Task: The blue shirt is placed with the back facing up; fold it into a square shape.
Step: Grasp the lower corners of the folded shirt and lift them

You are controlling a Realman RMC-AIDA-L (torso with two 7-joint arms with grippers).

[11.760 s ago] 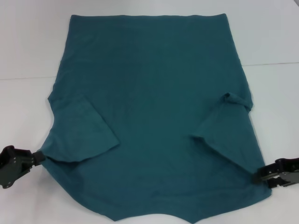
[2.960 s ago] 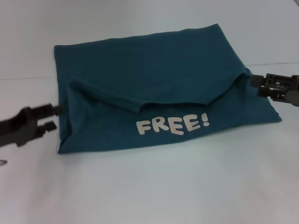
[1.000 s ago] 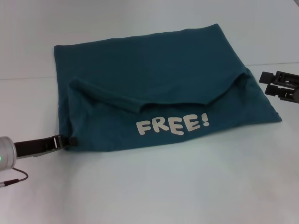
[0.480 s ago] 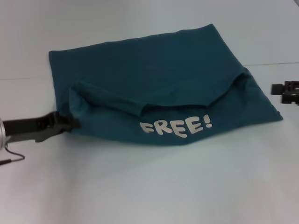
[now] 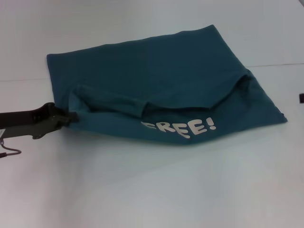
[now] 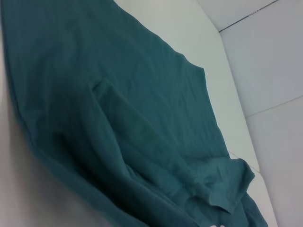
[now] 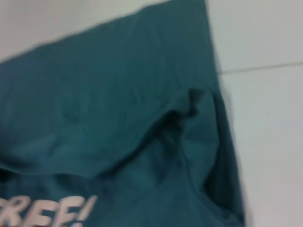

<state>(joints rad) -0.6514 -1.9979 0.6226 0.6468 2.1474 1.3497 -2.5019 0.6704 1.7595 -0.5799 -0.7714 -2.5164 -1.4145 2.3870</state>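
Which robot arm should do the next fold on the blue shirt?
Probably the left. The left gripper already pinches the left edge of the dark teal-blue cotton T-shirt, lifting it off the white table. The right gripper barely shows at the right edge of the head view, clear of the cloth.

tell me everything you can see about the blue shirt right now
The blue shirt is dark teal, soft-looking cloth, folded over on the white table, front panel up with cream FREE! lettering, the first letter partly hidden. The left gripper pinches its near left corner, holding it up off the table. The rest has loose folds and ridges.
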